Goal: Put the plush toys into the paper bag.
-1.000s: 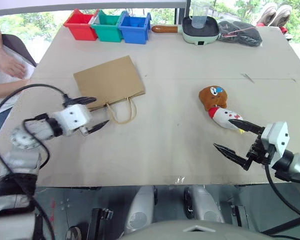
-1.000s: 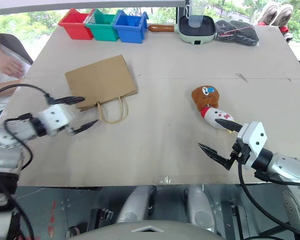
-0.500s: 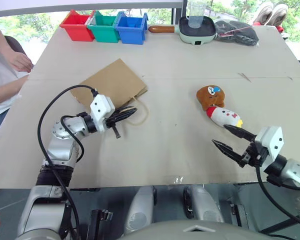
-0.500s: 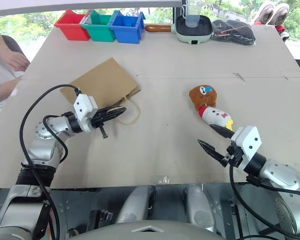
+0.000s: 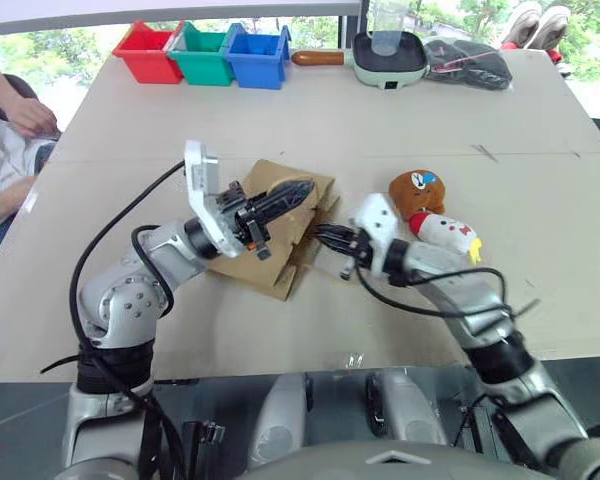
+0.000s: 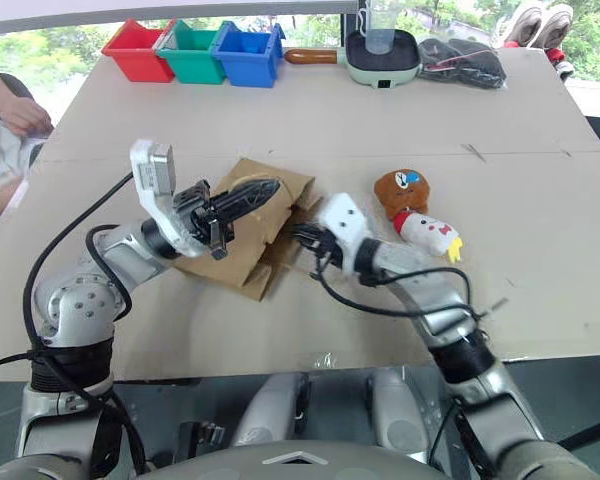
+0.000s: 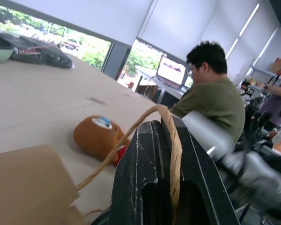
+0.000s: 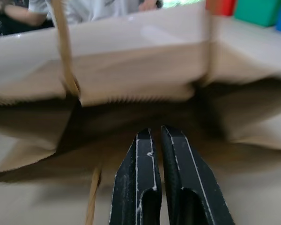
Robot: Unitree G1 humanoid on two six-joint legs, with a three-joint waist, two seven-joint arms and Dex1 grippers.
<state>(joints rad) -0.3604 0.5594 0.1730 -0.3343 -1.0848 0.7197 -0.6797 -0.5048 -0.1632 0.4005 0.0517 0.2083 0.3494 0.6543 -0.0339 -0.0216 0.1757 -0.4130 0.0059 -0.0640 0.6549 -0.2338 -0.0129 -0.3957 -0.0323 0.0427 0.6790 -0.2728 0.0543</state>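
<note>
1. Right, we've got the brown paper bag (image 5: 280, 225) near the middle of the table (image 5: 380, 130), its mouth lifted and turned toward the toys, the rest crumpled and partly covered by the left arm.
2. The left gripper (image 5: 298, 194) is up above the bag; in its wrist view we see a tan cord handle (image 7: 171, 140) looped over the black fingers (image 7: 145, 164), which are pressed together on it.
3. The right gripper (image 5: 325, 236) sits at the bag's mouth, fingers (image 8: 178, 164) drawn in until they all but touch. We can't make out anything between them, and whether they touch the paper is hard to tell.
4. In the right wrist view we look straight into the bag's dark opening; the far inside is lost in shadow, and a second handle (image 8: 64, 51) hangs blurred at the rim.
5. Both toys are outside the bag, just beyond the right arm: the brown plush toy (image 5: 417, 192) and, touching it, the white plush toy (image 5: 446, 233) with its red band and yellow tip.
6. At the far edge we see red, green and blue bins (image 5: 215, 55), a pale green pan (image 5: 385, 55) with a clear cup whose top is cut off, and a black bag (image 5: 470, 62).
7. A person's hand (image 5: 25, 115) rests at the table's left edge, body cut off.
</note>
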